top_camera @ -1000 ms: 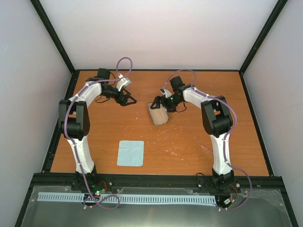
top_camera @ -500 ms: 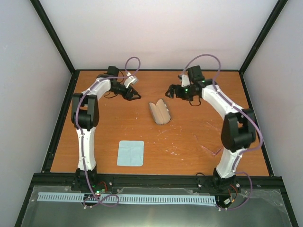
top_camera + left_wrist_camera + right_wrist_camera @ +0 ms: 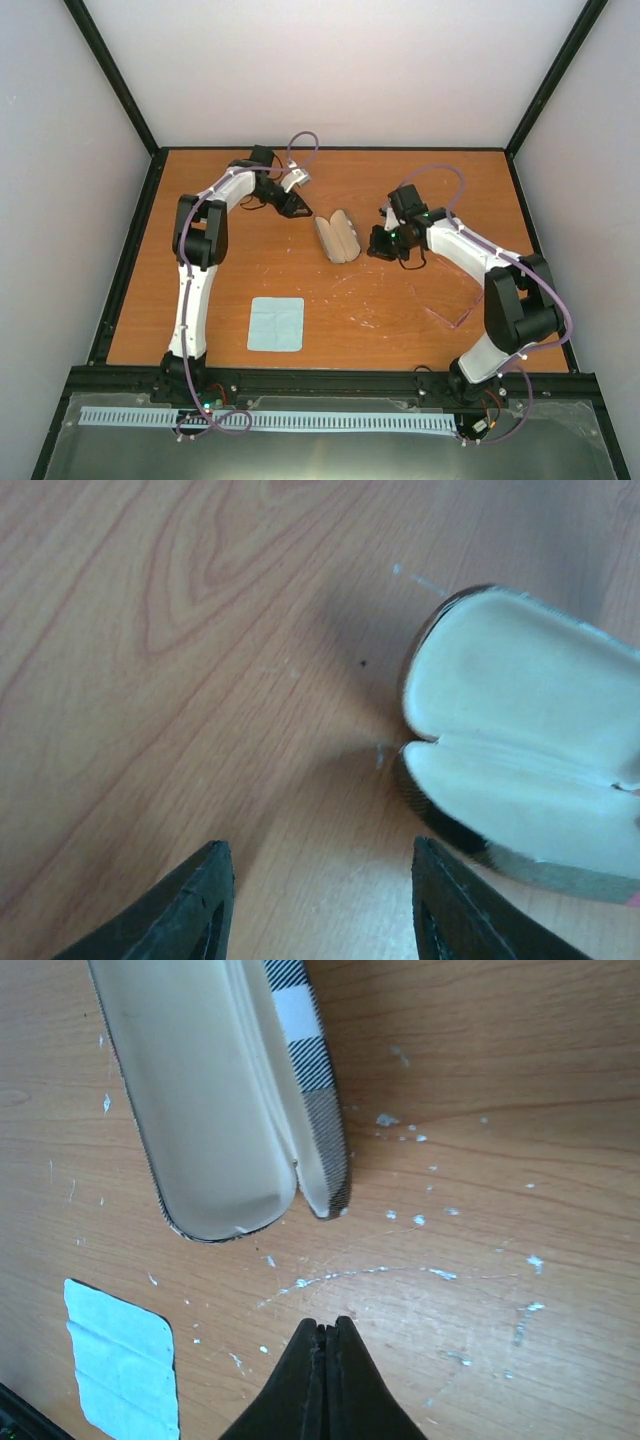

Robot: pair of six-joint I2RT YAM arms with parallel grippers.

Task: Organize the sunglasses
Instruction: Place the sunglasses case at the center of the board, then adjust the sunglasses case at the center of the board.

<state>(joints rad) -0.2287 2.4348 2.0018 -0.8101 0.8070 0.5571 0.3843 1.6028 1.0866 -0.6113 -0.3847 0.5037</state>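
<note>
The open case [image 3: 337, 238] lies mid-table with its pale lining up, and shows empty in both wrist views. The sunglasses [image 3: 449, 317] are only a faint pinkish angular outline on the wood to the right of the case, near the right arm's base. My left gripper [image 3: 301, 211] hovers just beyond the far left end of the case [image 3: 520, 730]. Its jaws are open [image 3: 320, 905] over bare wood. My right gripper [image 3: 374, 249] sits just right of the case [image 3: 205, 1090], shut [image 3: 322, 1345] on nothing.
A pale blue cloth [image 3: 276, 324] lies flat near the front, left of centre; its corner [image 3: 120, 1370] shows in the right wrist view. White flecks and scratches mark the wood around the case. Black frame rails edge the table.
The left gripper moved right to the case's far end and narrowed its jaws. The right gripper swung out to the back right, then came back beside the case and shut.
</note>
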